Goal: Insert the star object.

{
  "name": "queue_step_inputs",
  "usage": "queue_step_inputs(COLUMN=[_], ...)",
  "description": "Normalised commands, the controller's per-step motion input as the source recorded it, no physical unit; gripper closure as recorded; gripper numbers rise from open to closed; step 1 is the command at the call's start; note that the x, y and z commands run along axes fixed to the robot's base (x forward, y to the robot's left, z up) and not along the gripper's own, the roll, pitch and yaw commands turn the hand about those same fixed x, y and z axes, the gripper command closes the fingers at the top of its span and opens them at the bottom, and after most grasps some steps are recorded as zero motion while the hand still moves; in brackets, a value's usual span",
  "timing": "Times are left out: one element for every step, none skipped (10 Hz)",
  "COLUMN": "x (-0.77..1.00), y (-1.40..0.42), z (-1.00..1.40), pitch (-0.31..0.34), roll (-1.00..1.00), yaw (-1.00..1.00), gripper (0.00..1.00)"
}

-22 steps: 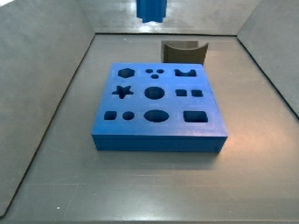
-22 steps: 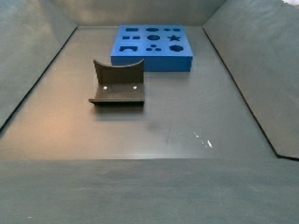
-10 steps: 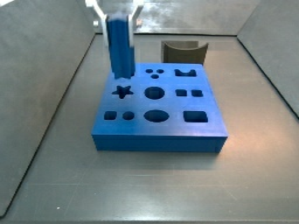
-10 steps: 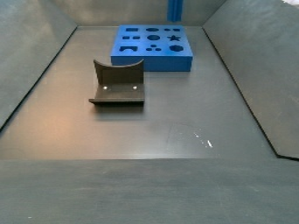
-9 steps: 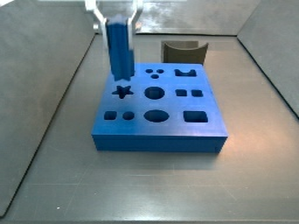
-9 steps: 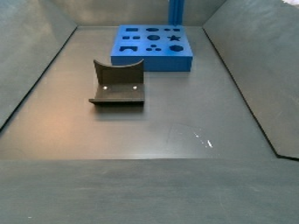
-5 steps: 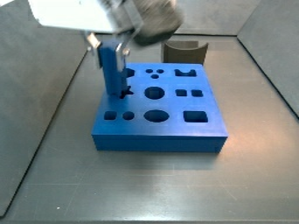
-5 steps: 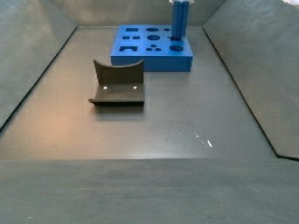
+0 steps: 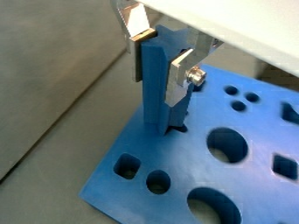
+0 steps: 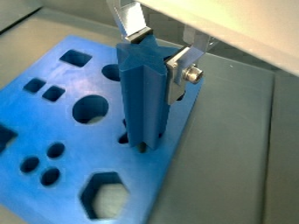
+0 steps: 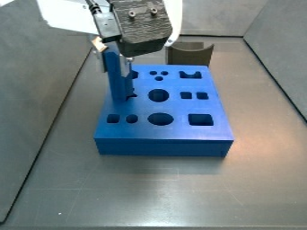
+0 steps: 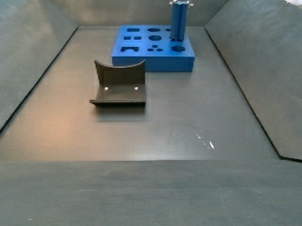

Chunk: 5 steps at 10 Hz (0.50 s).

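You have the star object pinched between the two silver fingers of the gripper, which sits low over the blue block, at the edge where the star hole is. The peg stands upright, and in both wrist views its lower end already meets the block's top face at that hole; in a side view it rises straight from the block. I judge the insertion as not yet begun: the peg's lower end is out of line with the hole, parts of which show beside it. What remains for you is to turn and shift it into line with the hole, lower it in and then release it. The fixture stands well apart, not involved.
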Motion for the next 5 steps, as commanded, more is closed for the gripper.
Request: queue_step_inputs(x=[0.14, 0.11, -0.01, -0.11, -0.13], y=[0.0, 0.07, 0.15, 0.13, 0.11], z=[-0.31, -0.46, -0.62, -0.71, -0.72], pitch=[0.014, 0.019, 0.006, 0.0, 0.0], roll=[-0.08, -0.06, -0.09, -0.2, -0.21], yaw=[-0.95, -0.89, -0.52, -0.35, -0.37], gripper=[1.0, 1.0, 1.0, 1.0, 1.0])
